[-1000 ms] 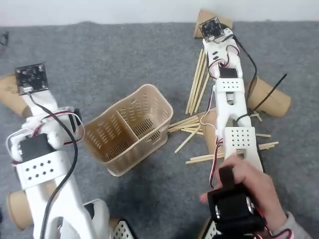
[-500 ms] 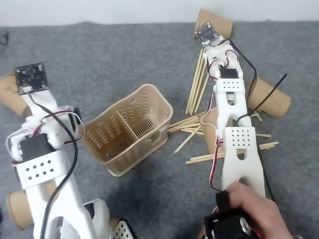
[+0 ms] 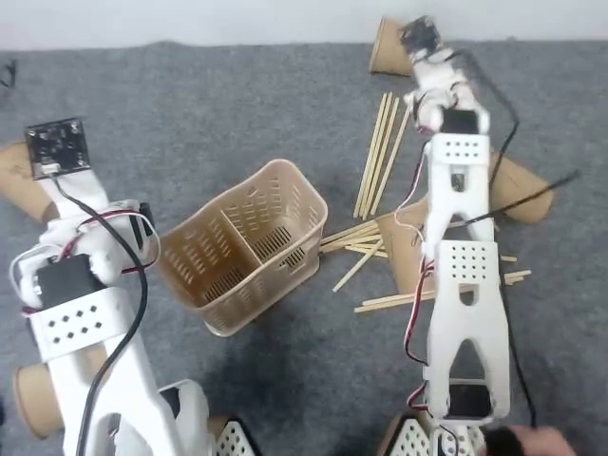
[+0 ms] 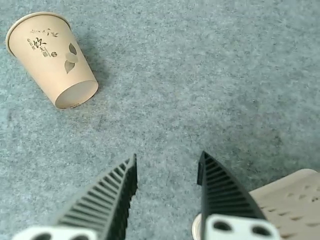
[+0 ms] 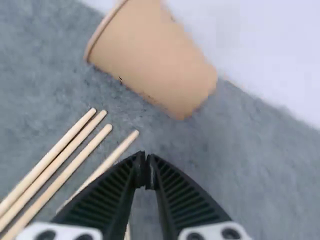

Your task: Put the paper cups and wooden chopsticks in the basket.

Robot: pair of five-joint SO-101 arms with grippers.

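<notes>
A tan slotted basket [image 3: 242, 247] with two compartments stands mid-table. My left gripper [image 4: 166, 169] hangs open over bare carpet, a paper cup [image 4: 52, 60] lying on its side well beyond its fingertips. That cup [image 3: 17, 176] sits at the left edge in the high view. My right gripper [image 5: 146, 164] is shut on nothing, low over the carpet beside the ends of several wooden chopsticks [image 5: 60, 162]. Just ahead of it lies another paper cup [image 5: 155, 60] on its side, the far cup [image 3: 388, 43] in the high view. More chopsticks [image 3: 380, 157] lie right of the basket.
Further cups lie on the carpet: one [image 3: 518, 185] right of the right arm, one [image 3: 404, 249] partly under that arm, one [image 3: 36, 399] at the near left. Loose chopsticks [image 3: 356, 242] are scattered by the basket's right side. The basket's corner [image 4: 292, 200] sits next to my left gripper.
The right arm has stretched farther out and swung right, lowering its gripper near the far cup. The left arm and basket have not moved.
</notes>
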